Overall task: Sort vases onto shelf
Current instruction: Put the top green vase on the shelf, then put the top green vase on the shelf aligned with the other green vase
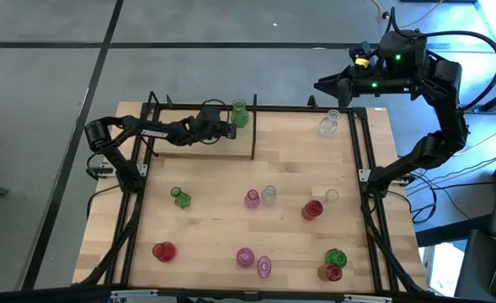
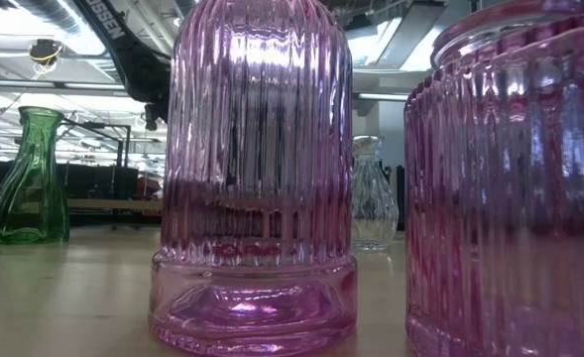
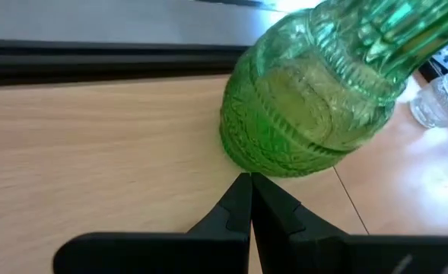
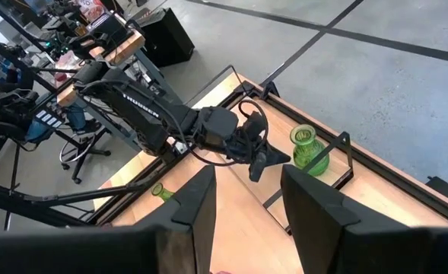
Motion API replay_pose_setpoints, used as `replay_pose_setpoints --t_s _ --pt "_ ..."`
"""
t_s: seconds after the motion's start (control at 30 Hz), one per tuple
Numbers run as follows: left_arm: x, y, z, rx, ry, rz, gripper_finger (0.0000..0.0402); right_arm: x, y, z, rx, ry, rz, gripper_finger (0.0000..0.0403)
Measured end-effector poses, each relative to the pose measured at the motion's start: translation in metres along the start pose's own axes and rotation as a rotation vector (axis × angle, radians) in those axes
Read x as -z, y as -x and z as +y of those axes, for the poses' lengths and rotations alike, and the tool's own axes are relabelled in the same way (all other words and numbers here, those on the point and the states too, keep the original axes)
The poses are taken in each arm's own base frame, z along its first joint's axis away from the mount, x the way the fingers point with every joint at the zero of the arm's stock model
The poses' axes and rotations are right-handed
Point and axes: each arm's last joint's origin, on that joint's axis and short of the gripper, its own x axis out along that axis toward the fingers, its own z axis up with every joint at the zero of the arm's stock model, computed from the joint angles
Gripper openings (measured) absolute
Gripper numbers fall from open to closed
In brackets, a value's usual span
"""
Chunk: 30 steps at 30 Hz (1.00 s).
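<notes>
From above, the left gripper (image 1: pixel 227 128) sits over the shelf (image 1: pixel 189 145), fingers together, its tips just beside a green vase (image 1: pixel 239 114) standing at the shelf's far corner; the right gripper (image 1: pixel 323 85) hangs beyond the counter's (image 1: pixel 222 227) far edge, fingers apart and empty. The low view shows only pink vases (image 2: pixel 255 178) up close. The left wrist view reveals what the overhead cannot: the closed tips meet the vase's base, so any nudge should be slow and low to avoid tipping. The right wrist view confirms the vase upright.
</notes>
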Motion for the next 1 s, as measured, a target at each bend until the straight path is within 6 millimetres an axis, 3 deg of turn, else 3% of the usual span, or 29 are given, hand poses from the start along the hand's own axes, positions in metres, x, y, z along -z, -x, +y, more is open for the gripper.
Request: replay_pose_setpoints --t_s 0.53,1.0 --pt "-0.019 -0.002 0.002 0.101 0.082 -0.086 0.0 0.0 0.0 0.0 0.0 -0.001 0.0 0.0136" --pt "-0.018 0.004 0.007 -0.028 0.053 -0.088 0.0 0.0 0.0 0.0 0.0 -0.001 0.001 0.0136"
